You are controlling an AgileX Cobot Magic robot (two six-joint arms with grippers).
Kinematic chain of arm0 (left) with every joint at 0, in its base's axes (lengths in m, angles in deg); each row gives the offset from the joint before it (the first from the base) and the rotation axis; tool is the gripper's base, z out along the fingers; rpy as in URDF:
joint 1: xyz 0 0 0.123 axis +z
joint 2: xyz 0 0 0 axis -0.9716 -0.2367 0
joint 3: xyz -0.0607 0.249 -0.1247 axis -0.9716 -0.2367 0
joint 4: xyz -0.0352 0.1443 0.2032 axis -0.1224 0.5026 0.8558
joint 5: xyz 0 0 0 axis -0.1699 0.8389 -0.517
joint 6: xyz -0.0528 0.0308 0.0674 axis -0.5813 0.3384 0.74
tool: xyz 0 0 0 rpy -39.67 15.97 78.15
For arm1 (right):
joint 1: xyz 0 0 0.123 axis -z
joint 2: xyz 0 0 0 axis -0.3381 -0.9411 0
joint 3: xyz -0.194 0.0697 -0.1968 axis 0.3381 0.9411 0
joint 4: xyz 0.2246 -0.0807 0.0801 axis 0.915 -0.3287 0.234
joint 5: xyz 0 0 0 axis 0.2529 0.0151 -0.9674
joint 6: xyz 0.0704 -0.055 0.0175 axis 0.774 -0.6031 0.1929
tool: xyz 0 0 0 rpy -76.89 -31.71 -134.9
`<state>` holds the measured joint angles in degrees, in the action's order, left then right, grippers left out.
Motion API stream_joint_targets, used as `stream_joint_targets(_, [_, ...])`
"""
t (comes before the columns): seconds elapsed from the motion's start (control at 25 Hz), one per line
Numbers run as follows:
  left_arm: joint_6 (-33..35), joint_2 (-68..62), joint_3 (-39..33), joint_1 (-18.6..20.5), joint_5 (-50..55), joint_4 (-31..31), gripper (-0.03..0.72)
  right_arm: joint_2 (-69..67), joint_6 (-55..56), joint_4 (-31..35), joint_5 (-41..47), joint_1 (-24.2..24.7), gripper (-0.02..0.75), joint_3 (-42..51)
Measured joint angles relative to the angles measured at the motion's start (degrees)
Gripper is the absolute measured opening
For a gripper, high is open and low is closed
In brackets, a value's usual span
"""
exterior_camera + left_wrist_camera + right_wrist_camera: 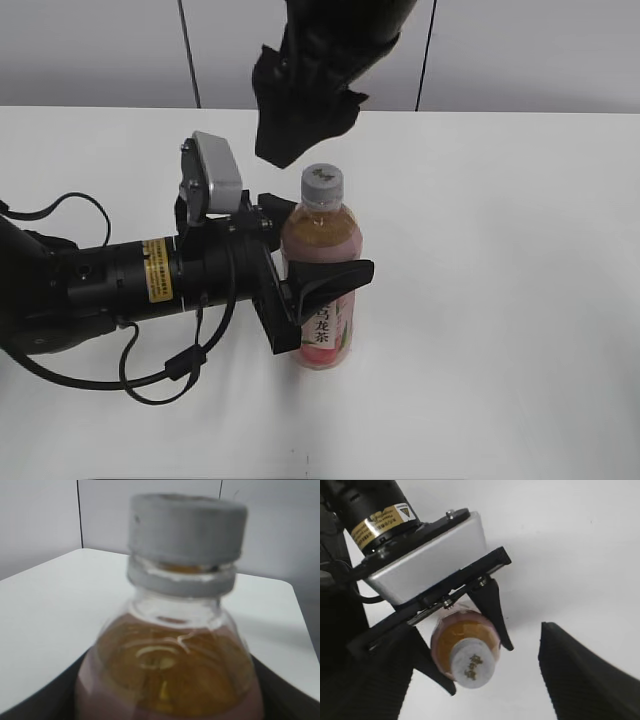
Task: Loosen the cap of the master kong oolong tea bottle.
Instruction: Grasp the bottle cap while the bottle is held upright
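White table [500, 200] fills the scene. On it the left gripper [320, 285] clamps the upright tea bottle [322, 240] around its middle. Above, the right gripper [300, 125] hangs with fingers spread, clear of the cap [323, 182], which sits on the neck.

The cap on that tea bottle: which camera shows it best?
The left wrist view: the cap fills the upper frame side-on, though blurred, with a gap showing above its lower ring. The right wrist view looks down on its top, showing a faint mark. The exterior view shows it small, below the right gripper.
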<state>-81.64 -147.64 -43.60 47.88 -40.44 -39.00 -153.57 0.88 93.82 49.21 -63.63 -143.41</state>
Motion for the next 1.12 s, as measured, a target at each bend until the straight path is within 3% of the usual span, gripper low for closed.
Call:
stream_joint_targets(0.28, [0.0, 0.0, 0.0, 0.0, 0.0, 0.0, 0.457, 0.0, 20.7, 0.0, 2.3, 0.0, 0.587, -1.7])
stream_joint_targets(0.52, [0.0, 0.0, 0.0, 0.0, 0.1, 0.0, 0.457, 0.0, 32.0, 0.0, 2.7, 0.0, 0.587, -1.7])
stream_joint_targets(0.88, [0.0, 0.0, 0.0, 0.0, 0.1, 0.0, 0.457, 0.0, 39.0, -0.1, 2.8, 0.0, 0.587, 2.7])
stream_joint_targets(1.12, [0.0, 0.0, 0.1, 0.0, 0.1, 0.0, 0.457, 0.0, 42.6, -4.7, 2.8, 0.0, 0.587, 4.5])
